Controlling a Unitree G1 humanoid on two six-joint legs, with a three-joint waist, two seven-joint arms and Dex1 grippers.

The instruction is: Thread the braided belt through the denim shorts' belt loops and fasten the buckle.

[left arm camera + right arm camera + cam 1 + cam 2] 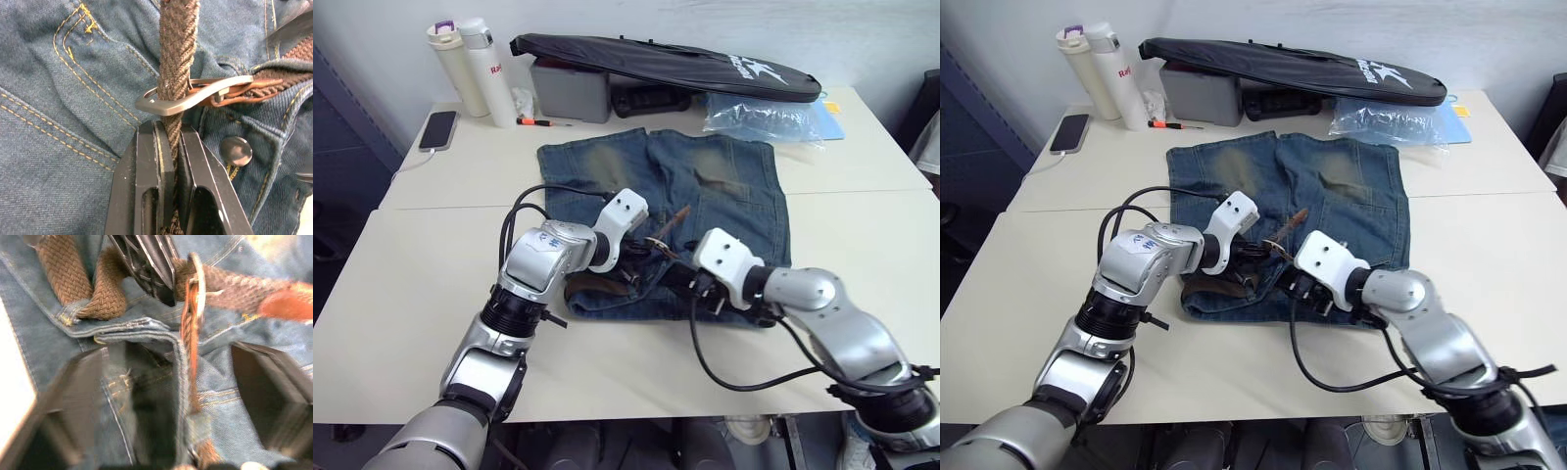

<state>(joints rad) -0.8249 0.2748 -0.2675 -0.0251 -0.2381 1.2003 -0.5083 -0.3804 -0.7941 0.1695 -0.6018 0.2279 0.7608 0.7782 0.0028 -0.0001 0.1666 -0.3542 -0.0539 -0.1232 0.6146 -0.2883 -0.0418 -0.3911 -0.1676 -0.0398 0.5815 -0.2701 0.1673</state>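
The denim shorts (705,211) are spread flat on the pale, smooth bench (411,284), with the waistband at the near edge and the legs pointing away. The cloth is faded blue twill with two lighter, yellowish worn patches, orange double stitching and a round metal button (236,150) at the fly.

The braided belt (176,58) is a narrow brown strap of coarse woven cord. It lies along the waistband, and a free length rises slanting above the shorts' middle, with a smooth tan leather tip (288,303). In the left wrist view the strap is seen passed through the buckle (195,97), a flat rectangular frame of brushed silver metal joined to the belt's other end by a tan leather tab. One denim belt loop (73,313) is seen in the right wrist view, with braid running under it.

The left claw (172,152) is pressed together on the braided belt just below the buckle, the cord pinched between its two flat black fingers. The right claw (171,396) is held with its fingers spread apart, one on each side of the waistband's front edge, where the belt's leather-backed end hangs down between them.

At the bench's far side are seen a long black zipped bag (666,64), a grey box (570,93), two white bottles (475,73), a phone (438,128) and a clear plastic bag (764,117).
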